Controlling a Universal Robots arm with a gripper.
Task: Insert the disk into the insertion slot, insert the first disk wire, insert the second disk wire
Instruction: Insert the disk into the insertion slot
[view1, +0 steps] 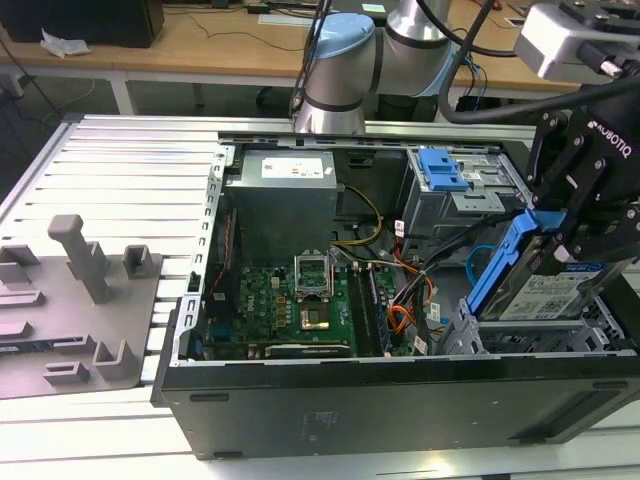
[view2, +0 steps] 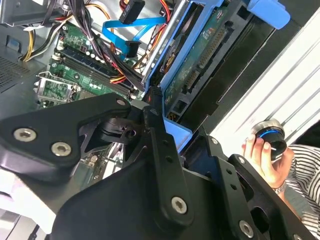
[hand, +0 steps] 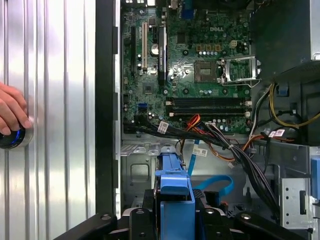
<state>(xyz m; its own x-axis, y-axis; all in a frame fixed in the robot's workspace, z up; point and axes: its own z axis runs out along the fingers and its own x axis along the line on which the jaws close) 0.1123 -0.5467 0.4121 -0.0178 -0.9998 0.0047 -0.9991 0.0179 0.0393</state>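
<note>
the gripper had its jaws clamped on the disk, holding it tilted over the insertion slot at the computer case's corner, likely to slide it in.

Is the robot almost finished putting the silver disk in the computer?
Not yet, nothing looks finished. The gripper holds the disk tilted above the insertion slot, not seated in it. The second disk wire, light blue, lies loose inside the case with its dark end hanging free.
</note>
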